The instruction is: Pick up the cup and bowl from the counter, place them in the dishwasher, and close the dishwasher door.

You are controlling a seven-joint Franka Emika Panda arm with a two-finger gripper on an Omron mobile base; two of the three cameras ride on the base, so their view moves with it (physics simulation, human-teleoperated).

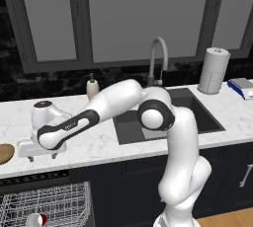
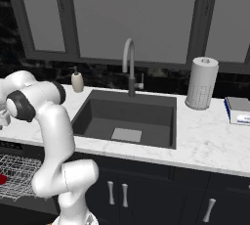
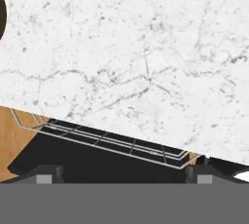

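Bowl (image 1: 6,153) sits at the far left edge of the left base view, on the white marble surface (image 1: 99,142), tan-brown and partly cut off by the frame. Cup (image 1: 38,219) is already down in the dishwasher (image 1: 47,204), lying on its side in the white wire rack (image 1: 54,202) with its red body and white rim showing; the right base view catches a bit of red (image 2: 2,179) in the rack too. Dishwasher door (image 3: 39,162) is dropped open, seen as a dark panel below the rack in the hand view. Tool (image 1: 42,158) hangs just over the surface, near the bowl but apart from it, with its fingers (image 3: 47,175) spread wide and nothing between them. Further along the surface there's a dark sink (image 1: 163,117) with a grey faucet (image 1: 158,58), a beige soap dispenser (image 1: 92,87) behind the arm, a paper towel roll (image 1: 213,70), and a blue and white thing (image 1: 242,88) at the far right.
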